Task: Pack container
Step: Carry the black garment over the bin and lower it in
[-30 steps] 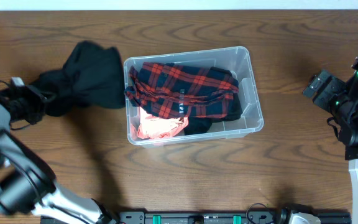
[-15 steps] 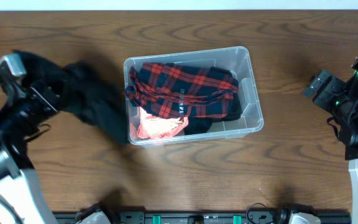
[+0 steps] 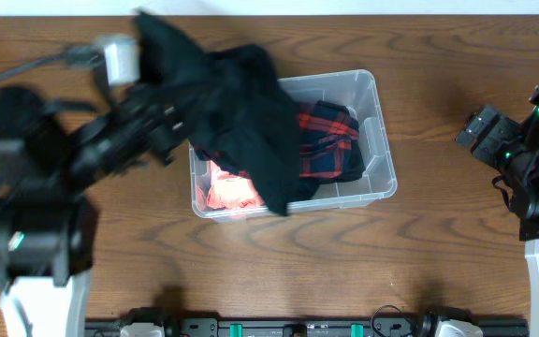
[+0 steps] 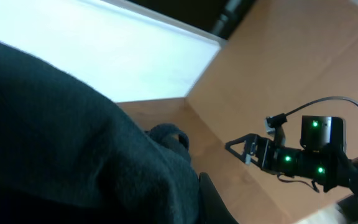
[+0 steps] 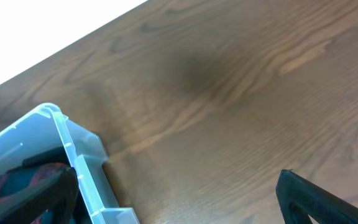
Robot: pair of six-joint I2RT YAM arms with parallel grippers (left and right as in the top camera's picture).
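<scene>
We see the left gripper (image 3: 178,120) holding a black fabric garment (image 3: 237,112) in the air over the clear, see-through plastic rectangular container (image 3: 382,140). The container sits mid-desk on the brown wood-grain desk (image 3: 438,262), somewhat nearer the far edge than the near one. The cloth drapes across the container's left half and spills past the wall facing the far edge. The left fingers are buried in fabric in the overhead view, but one shows beside it in the left wrist view. We judge them clamped on the garment because it hangs from that arm, which shows blurred.

Inside the container lie a red-and-black plaid shirt (image 3: 330,140) and a coral-orange cloth (image 3: 227,187) towards the left wall.

The right gripper (image 5: 174,186) waits by the right edge of the desk, well apart from the container, its fingers spread wide and holding nothing.

We read this as the loading step, with the black garment above the container but not yet inside. The next move, as we judge it, calls for lowering the bundle over the middle of the container so the trailing hem clears the rim. Only then should the fingers let go, or the cloth may slide out towards the far edge.

We can read no brand, label or writing in any view. No label on the container's base is visible under the clothing.
</scene>
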